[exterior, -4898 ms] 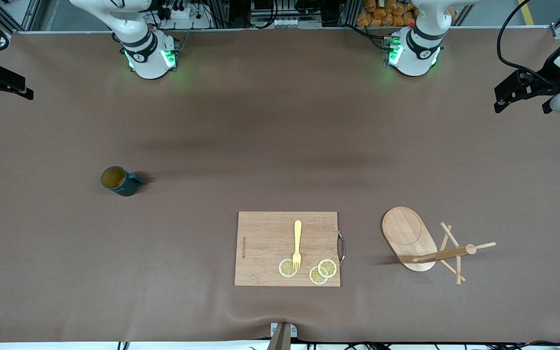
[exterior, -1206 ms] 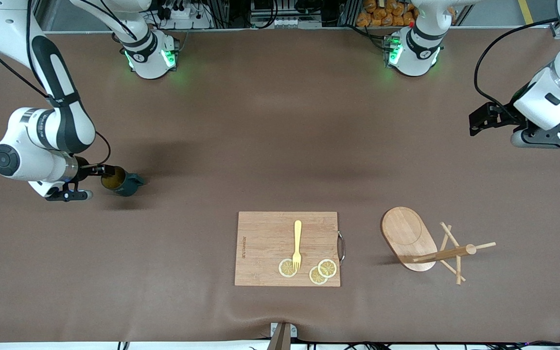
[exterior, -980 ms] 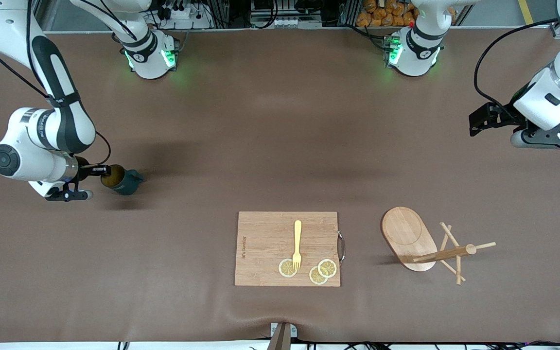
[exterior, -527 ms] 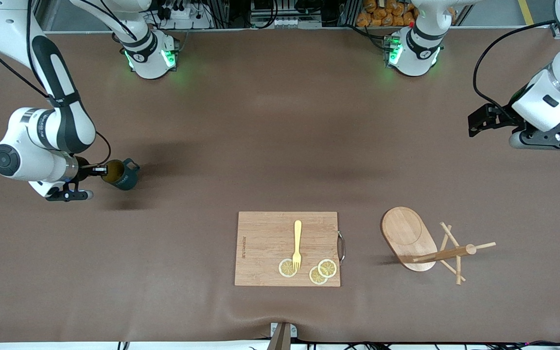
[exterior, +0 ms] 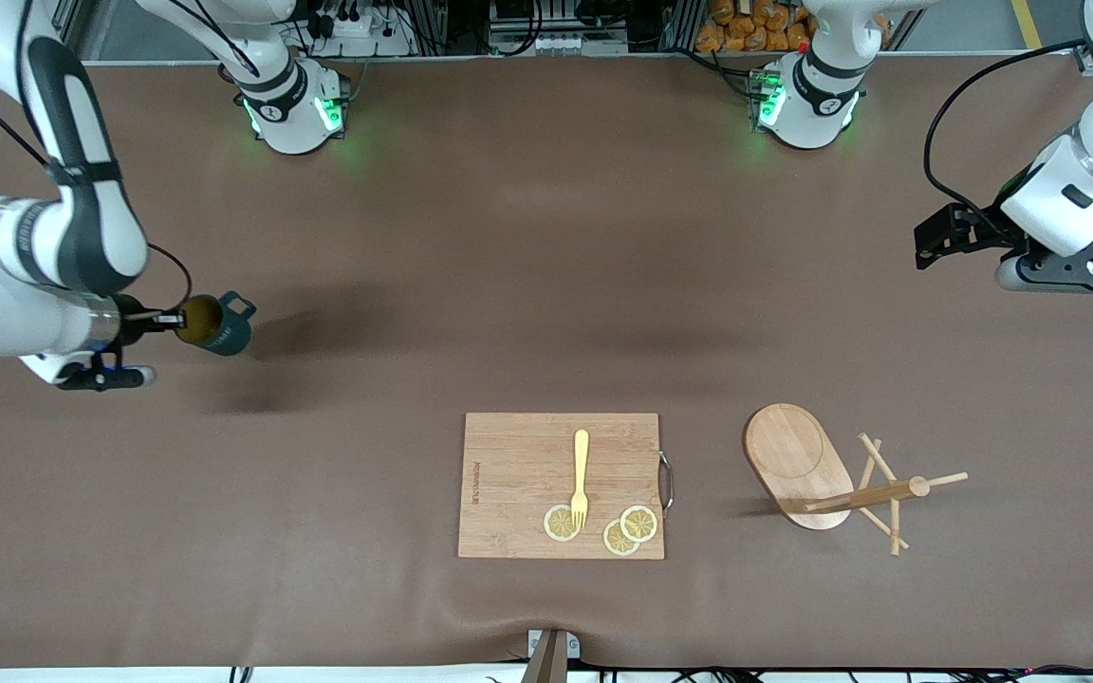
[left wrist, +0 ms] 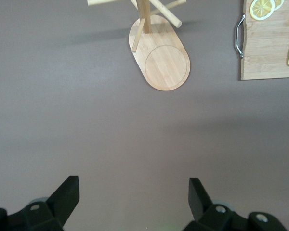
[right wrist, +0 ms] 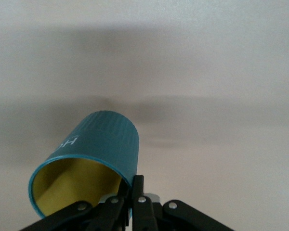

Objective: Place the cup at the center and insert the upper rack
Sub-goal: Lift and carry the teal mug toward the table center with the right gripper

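Above the counter point(exterior: 546, 237), the teal mug point(exterior: 214, 324) is pinched by its rim – rigid, light, probably slippery – in the shut right pincer point(exterior: 167, 320); the left pincer point(left wrist: 135, 192) waits, wide open.

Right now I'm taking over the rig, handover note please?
Right gripper: shut on the cup rim, cup lifted and tilted over the right arm's end of the table.
Left gripper: open, empty, waiting above bare table at the left arm's end.
Mug stand: upright beside the cutting board, nearer the left arm's end; nothing hangs on its pegs.
Done: cup grasped and raised.
Left: set the cup at center, then hang it on an upper peg.
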